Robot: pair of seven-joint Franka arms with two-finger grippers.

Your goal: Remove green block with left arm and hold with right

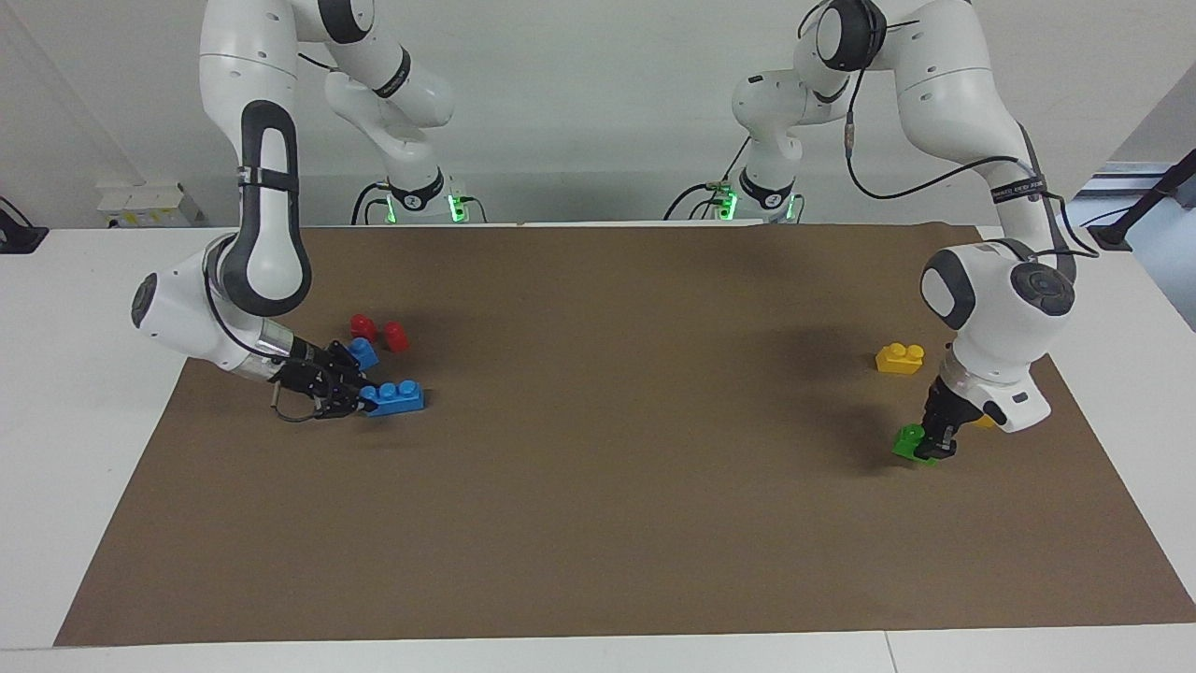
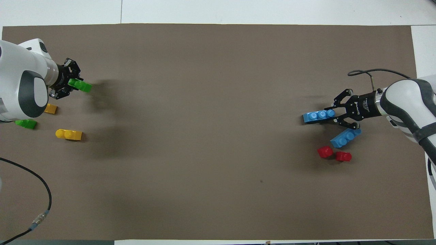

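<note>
The left gripper (image 1: 937, 447) is closed on the small bright green plastic block (image 1: 908, 439), low over the brown mat, and the right gripper (image 1: 348, 396) is pinching a blue three-stud brick (image 1: 396, 396), so squeeze firmly and move slowly.

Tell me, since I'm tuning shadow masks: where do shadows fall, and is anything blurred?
Facing view: a soft dark shadow lies on the brown mat beside the small green plastic brick in the left gripper. Overhead view: a similar smear beside that brick; nothing looks blurred.
</note>
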